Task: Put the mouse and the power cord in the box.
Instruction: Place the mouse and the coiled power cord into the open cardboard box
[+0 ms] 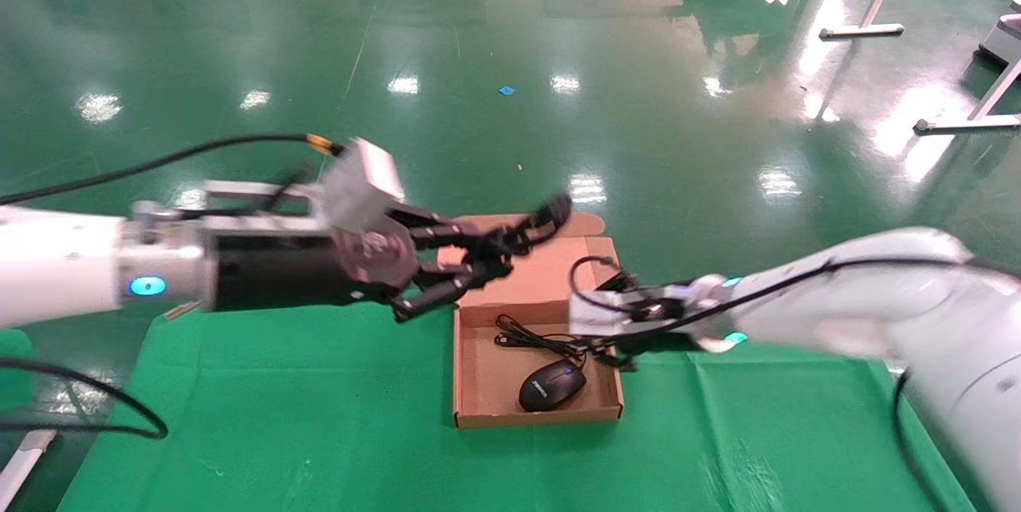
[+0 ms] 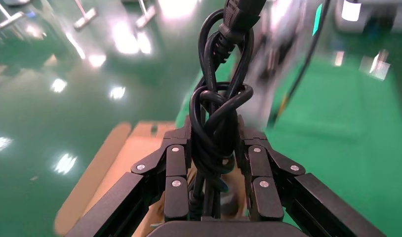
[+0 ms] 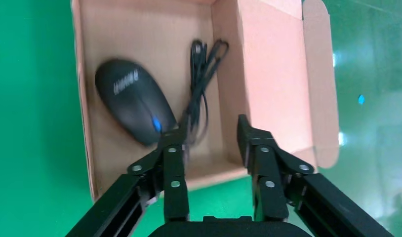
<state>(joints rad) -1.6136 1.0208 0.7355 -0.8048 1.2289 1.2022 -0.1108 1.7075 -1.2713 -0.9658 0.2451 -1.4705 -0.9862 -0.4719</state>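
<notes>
The black mouse (image 1: pixel 552 384) lies inside the open cardboard box (image 1: pixel 486 416) with its thin cable coiled behind it. In the right wrist view the mouse (image 3: pixel 132 101) rests on the box floor (image 3: pixel 140 29). My left gripper (image 1: pixel 494 253) hangs above the box's far left corner, shut on the bundled power cord (image 1: pixel 549 214), whose plug end sticks out over the lid. The left wrist view shows the knotted power cord (image 2: pixel 216 113) clamped in the left gripper (image 2: pixel 214 131). My right gripper (image 3: pixel 209 131) is open and empty, above the box's right wall (image 1: pixel 616 384).
The box stands on a green cloth (image 1: pixel 319 416) covering the table. Its lid (image 1: pixel 550 269) lies folded back behind it. Beyond the table is a shiny green floor (image 1: pixel 510 57), with metal frame legs (image 1: pixel 865 29) at the far right.
</notes>
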